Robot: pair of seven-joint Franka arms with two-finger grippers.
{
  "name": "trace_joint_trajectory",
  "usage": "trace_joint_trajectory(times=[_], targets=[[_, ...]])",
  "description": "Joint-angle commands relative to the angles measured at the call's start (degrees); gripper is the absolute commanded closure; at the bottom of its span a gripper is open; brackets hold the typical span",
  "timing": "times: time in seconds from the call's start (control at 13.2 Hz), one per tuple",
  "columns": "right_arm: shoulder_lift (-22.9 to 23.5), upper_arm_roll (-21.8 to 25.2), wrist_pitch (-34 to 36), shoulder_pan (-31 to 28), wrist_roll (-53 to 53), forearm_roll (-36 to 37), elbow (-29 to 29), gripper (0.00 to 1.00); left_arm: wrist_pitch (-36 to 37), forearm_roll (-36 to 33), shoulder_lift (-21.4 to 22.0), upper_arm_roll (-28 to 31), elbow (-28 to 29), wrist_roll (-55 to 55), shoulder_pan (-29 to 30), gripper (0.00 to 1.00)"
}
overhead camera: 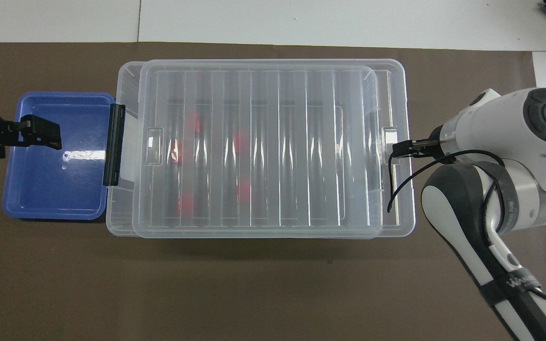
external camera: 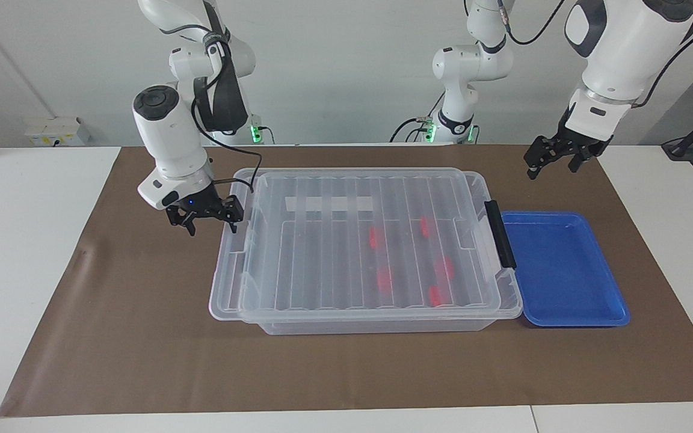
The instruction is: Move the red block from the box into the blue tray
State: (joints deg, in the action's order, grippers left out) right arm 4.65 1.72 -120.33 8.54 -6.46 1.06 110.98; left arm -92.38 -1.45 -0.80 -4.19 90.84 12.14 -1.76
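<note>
White right arm bends low, its open gripper [external camera: 207, 218] at the lidded clear plastic box [external camera: 358, 313]'s end — small red blocks [external camera: 384, 278] inside — while the left gripper [external camera: 554, 157] hangs open near the glossy blue tray [external camera: 617, 307].

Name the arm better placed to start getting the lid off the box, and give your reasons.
Right, probably. The right gripper hangs open at the box's unclipped end, beside the lid. The left gripper is raised near the blue tray, away from the black clip.

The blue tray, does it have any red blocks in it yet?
No, the blue tray is bare inside; all five red blocks show through the ribbed lid of the clear box.
</note>
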Motion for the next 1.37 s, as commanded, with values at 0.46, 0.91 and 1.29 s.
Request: trace_joint_trajectory(times=[0.46, 0.91, 1.29], targets=[[0.3, 0.0, 2.1, -5.4, 1.5, 2.5, -1.6, 0.00, -11.5, 3.1, 3.0, 0.4, 6.5, 21.4, -3.4, 0.00], [0.1, 0.1, 3.7, -8.0, 1.6, 2.5, -1.6, 0.00, -16.9, 3.0, 4.2, 0.5, 10.5, 34.6, -5.0, 0.00], [-0.3, 0.1, 4.7, -10.2, 1.5, 2.5, -1.6, 0.00, -21.4, 2.7, 5.3, 0.4, 16.1, 35.9, -6.9, 0.00]])
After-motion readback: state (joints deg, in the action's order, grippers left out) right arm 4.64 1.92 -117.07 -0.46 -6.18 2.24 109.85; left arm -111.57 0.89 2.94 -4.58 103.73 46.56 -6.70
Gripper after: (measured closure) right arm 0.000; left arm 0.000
